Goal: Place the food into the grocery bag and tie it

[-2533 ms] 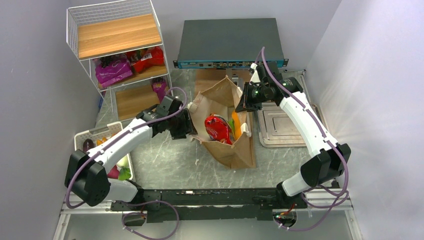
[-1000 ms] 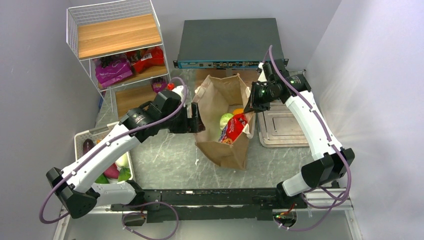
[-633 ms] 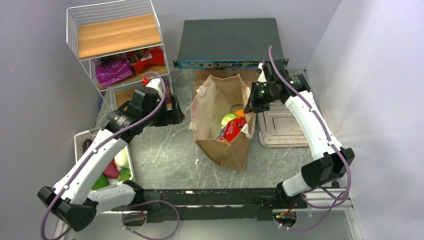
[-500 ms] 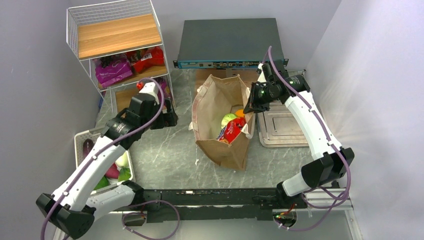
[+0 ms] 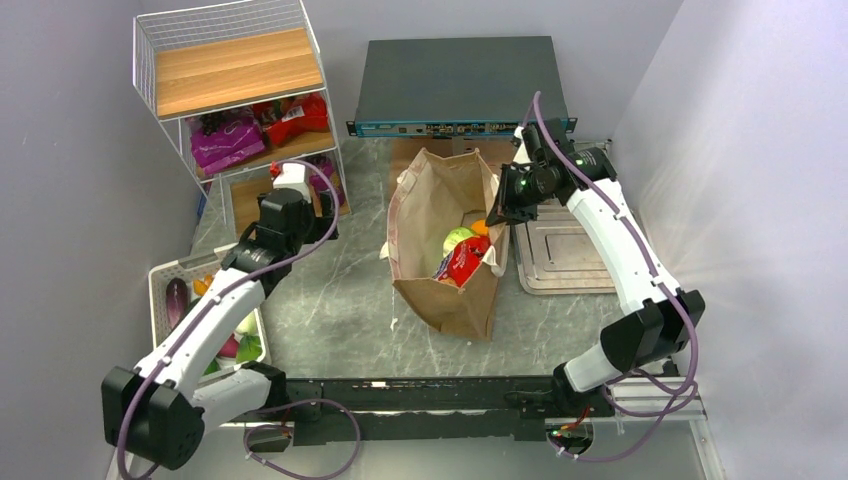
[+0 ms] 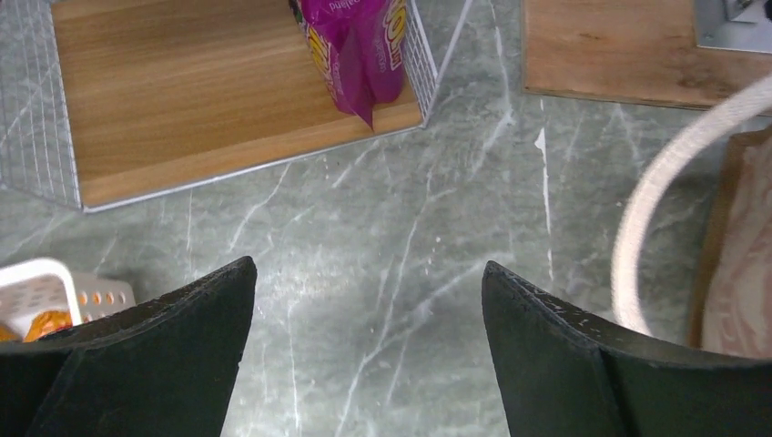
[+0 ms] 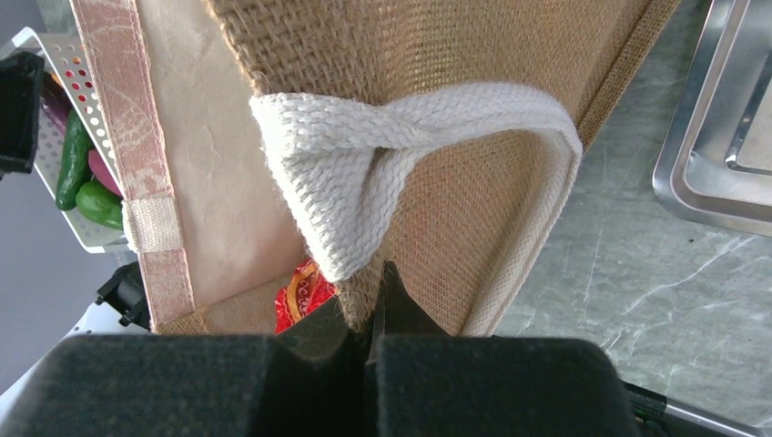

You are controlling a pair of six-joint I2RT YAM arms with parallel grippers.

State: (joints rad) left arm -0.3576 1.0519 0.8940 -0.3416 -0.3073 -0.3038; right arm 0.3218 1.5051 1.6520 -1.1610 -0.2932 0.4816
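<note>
The grocery bag (image 5: 445, 290) stands open at mid-table. Inside it lie a pale-green cabbage (image 5: 457, 239), a red snack packet (image 5: 463, 262) and an orange piece (image 5: 481, 226). My right gripper (image 5: 503, 205) is shut on the bag's right rim, just below the cream handle (image 7: 401, 146); the right wrist view shows woven fabric pinched in the right gripper (image 7: 373, 296). My left gripper (image 5: 320, 228) hangs open over bare table left of the bag. Nothing sits between the left gripper (image 6: 369, 266) fingers. A purple packet (image 6: 355, 45) leans in the wire shelf ahead, and the bag's left handle (image 6: 655, 200) loops at the right.
A wire shelf (image 5: 230, 100) at back left holds purple packets (image 5: 225, 140) and red packets (image 5: 295, 115). A white basket (image 5: 200, 300) of vegetables sits at the left edge. A dark box (image 5: 460, 85) is behind the bag, and a metal tray (image 5: 560, 250) to its right.
My left arm pulled back from the bag's left rim toward the shelf, and its gripper opened wider. The bag settled more upright. The right gripper kept its hold.
</note>
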